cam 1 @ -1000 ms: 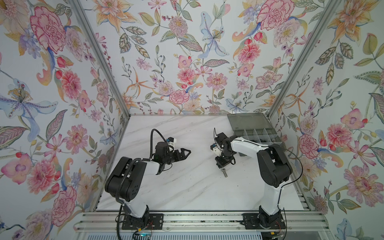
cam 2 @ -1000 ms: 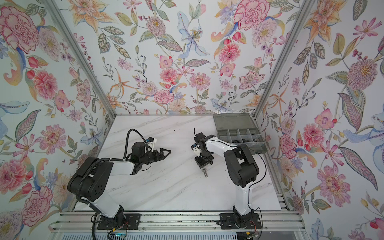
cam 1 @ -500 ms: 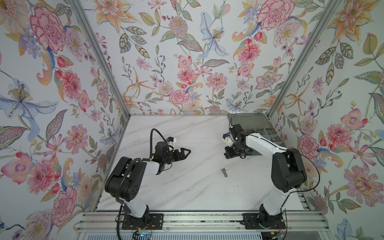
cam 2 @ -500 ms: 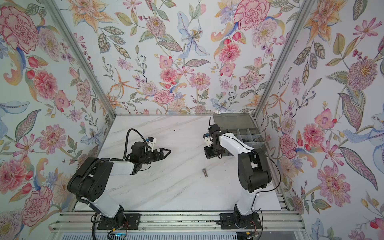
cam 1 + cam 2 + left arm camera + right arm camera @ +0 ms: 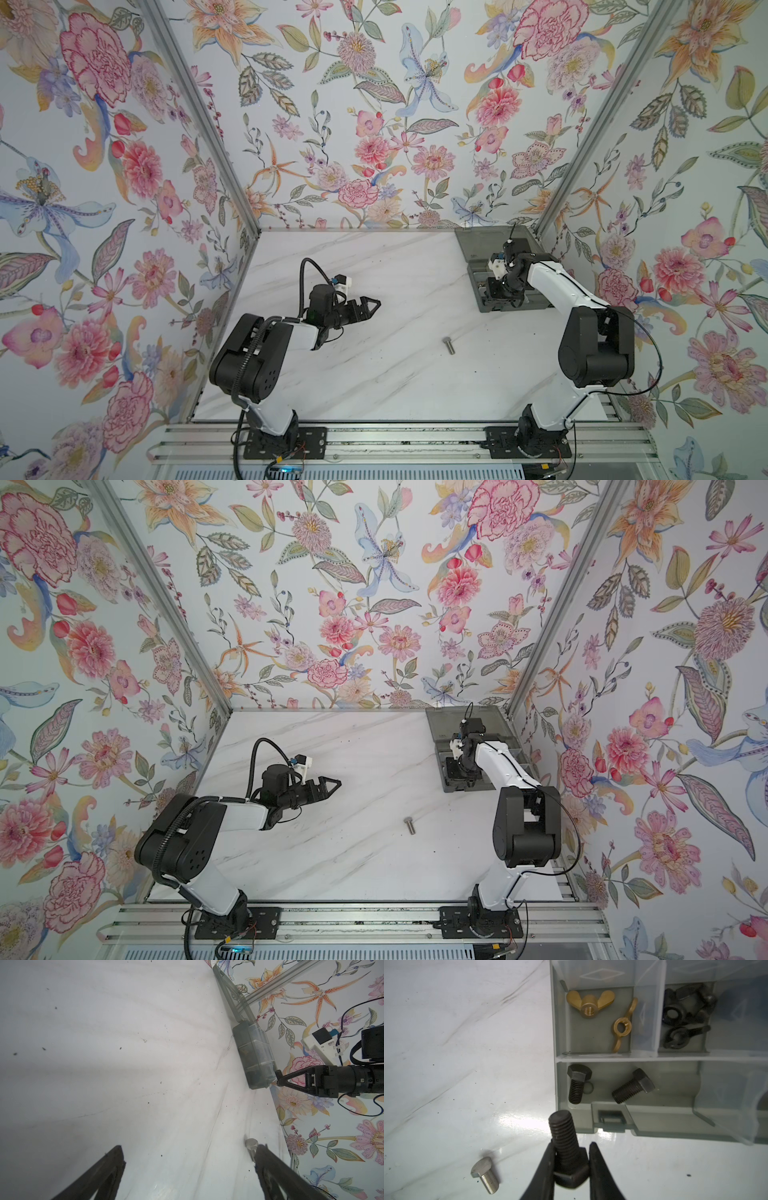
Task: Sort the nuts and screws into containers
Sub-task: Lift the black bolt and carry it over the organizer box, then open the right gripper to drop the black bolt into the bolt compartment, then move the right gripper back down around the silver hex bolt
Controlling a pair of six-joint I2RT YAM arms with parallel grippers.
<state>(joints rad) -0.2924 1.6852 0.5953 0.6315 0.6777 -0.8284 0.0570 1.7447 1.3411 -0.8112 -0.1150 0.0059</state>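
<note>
Right arm, carry leg. The right claw (image 5: 571, 1145) is pinched narrow on a short black hex-head steel bolt (image 5: 565, 1147), gripping the head flats, with the threaded shank sticking out past the tips.

Change: a second back this claw sits low at mid-table, right beside the longer silver hex-head bolt (image 5: 449, 345). Now it hangs over the near end of the smoky-grey translucent plastic organiser box (image 5: 554, 1022), and the silver bolt lies well behind it, alone on the white marble-look tabletop (image 5: 374, 374). So the pick is done and the transfer is nearly done.

Just ahead of the claw tips and below them is the long front cell (image 5: 602, 1082), which already holds two matching black bolts (image 5: 576, 1084). Beyond that cell sit the brass wing nuts (image 5: 589, 1004), and beside those the black wing nuts (image 5: 685, 1014).

Judgement: the held bolt belongs in the front cell. The shank tip looks to sit about over the box's front wall, so a short push forward seems needed before letting go, or it may drop on the rim or outside.

The left claw (image 5: 188, 1148) is spread wide, empty and parked above the table, in the same place throughout. The silver bolt shows just beside one of its fingers in the left wrist view.

Remaining: this bolt, then the silver one.
</note>
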